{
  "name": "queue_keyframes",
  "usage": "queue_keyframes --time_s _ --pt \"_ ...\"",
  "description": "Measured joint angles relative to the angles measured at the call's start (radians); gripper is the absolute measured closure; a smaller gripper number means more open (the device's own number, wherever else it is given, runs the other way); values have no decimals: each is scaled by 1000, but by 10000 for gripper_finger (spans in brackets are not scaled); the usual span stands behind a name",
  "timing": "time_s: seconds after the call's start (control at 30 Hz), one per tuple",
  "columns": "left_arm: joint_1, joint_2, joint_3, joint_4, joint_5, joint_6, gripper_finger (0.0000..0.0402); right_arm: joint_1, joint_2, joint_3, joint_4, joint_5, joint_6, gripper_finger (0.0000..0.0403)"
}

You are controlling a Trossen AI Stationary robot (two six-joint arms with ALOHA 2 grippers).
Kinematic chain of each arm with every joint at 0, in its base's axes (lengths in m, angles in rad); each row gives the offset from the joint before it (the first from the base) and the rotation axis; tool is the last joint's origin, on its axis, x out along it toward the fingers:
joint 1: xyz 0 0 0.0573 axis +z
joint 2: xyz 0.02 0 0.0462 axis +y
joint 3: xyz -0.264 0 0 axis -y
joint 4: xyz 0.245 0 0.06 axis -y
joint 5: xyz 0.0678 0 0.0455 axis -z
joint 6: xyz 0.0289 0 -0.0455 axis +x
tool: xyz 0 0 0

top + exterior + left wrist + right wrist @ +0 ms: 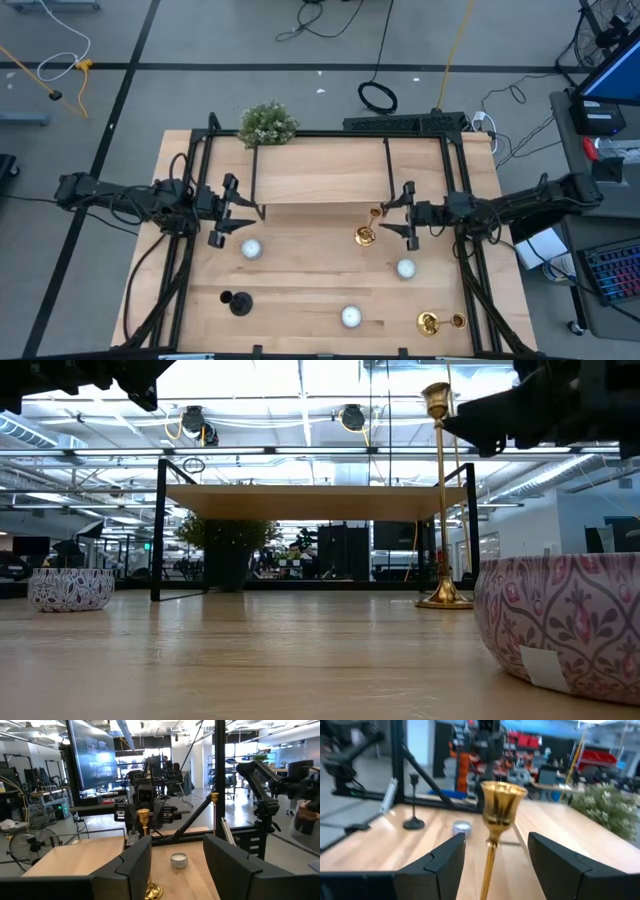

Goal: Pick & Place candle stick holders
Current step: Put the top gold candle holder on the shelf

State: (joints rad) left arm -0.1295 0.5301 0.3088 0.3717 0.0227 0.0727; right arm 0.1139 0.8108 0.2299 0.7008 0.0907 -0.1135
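From above: the right gripper (398, 212) sat level with the top of an upright gold candlestick (366, 233) near the table's middle, in front of the raised wooden shelf (320, 172); its fingers stood apart, one on each side of the stem's line, presumably to straddle it for a grasp; a second gold candlestick (438, 322) stood upright near the front right corner; the black candlestick (236, 301) stood toward the front left. The left gripper (228, 212) hung over the table on the opposite side, fingers spread and empty, apparently waiting; a white tin (250, 249) lay just in front of it; a green plant (267, 124) sat at the back edge.

From table height: the gold candlestick (441, 490) stood upright on its flared base, cup level with the dark arm overhead; patterned tins (566, 622) sat near the lens.

Left wrist: both fingers (125, 870) were wide apart with nothing between them; the gold cup (143, 814) showed ahead, with the right arm behind it.

Right wrist: the gold cup (502, 803) stood centred ahead of the open fingers (436, 866), not yet gripped as far as I could judge; the black candlestick (413, 800) stood well beyond.
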Motion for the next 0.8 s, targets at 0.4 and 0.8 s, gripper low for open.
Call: queue_keyframes --time_s 0.4,0.8 --pt "0 0 0 0 1 -28 218 149 -11 343 -681 273 139 190" --pt "0 0 0 0 1 -26 218 195 138 344 -695 385 252 190"
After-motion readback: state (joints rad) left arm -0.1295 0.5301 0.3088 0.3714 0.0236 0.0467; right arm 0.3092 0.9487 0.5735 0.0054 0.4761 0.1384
